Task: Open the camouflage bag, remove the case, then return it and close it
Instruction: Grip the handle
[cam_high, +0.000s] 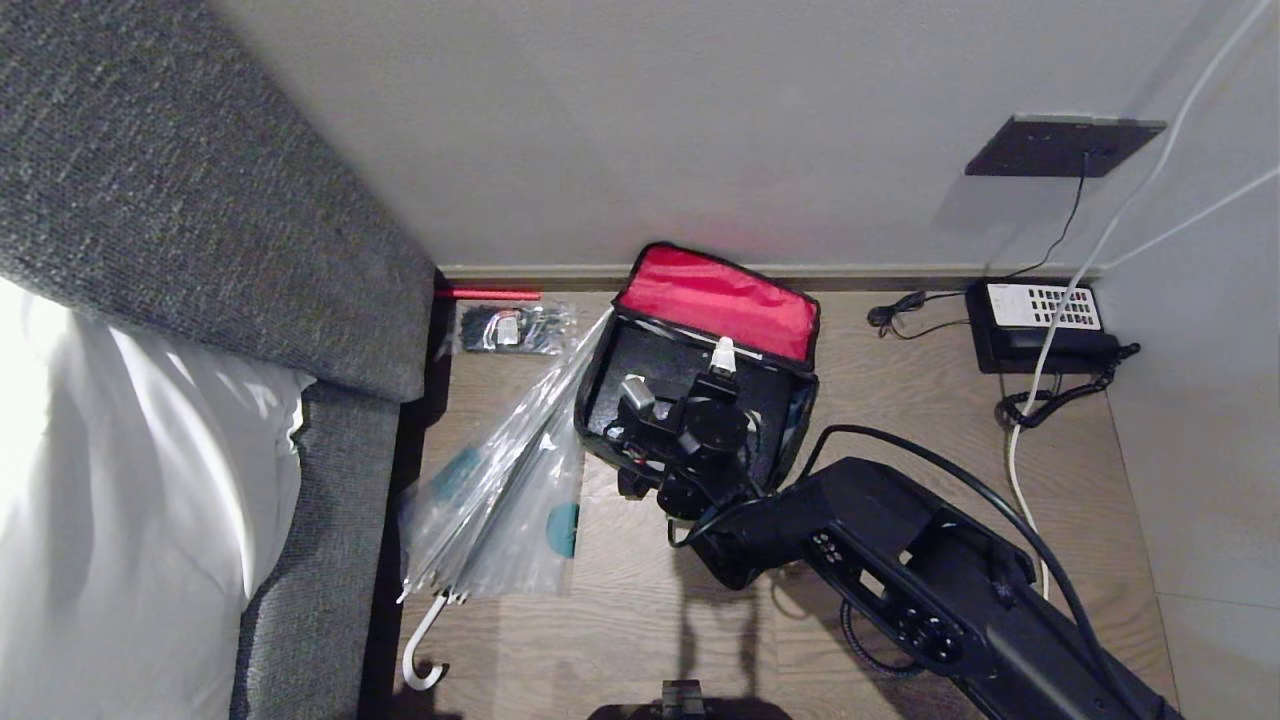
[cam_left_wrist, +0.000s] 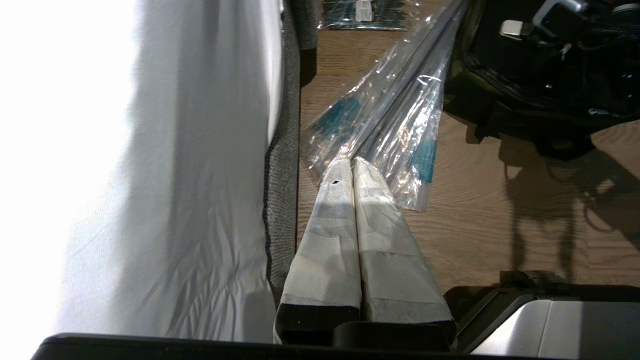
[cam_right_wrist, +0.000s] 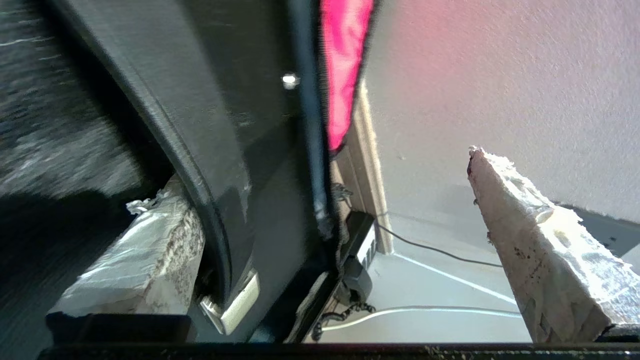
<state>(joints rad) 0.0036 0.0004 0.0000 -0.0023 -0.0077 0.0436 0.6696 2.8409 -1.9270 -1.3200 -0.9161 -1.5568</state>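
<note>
The bag (cam_high: 700, 370) sits on the wooden floor (cam_high: 900, 450), close to the wall (cam_high: 700, 120), with a see-through wrapped umbrella (cam_high: 510, 490) just beside it on the bed (cam_high: 120, 480) side. Its lid is flipped up and back toward the wall, and the inside of the lid shows bright red. Inside the bag lies something flat and black, which I take to be the case (cam_right_wrist: 250, 150).

The right gripper (cam_high: 690, 400) is down in the open bag. Its fingers (cam_right_wrist: 540, 250) are spread wide. In the right wrist view one finger sits against the curved black edge of the case and the other is out in the open air, well away from it. Nothing is held yet.

The left gripper (cam_left_wrist: 352, 170) hangs low near the bed, fingers pressed together and empty, pointing along the umbrella.

What could go wrong? The fingers might close on the bag's rim or its zip instead of the case, and then the whole bag would lift up. The case looks smooth and shiny, so it may slip out of a weak pinch. The floppy lid could fall down onto the arm. A sideways push might also shove the bag into the umbrella.
</note>
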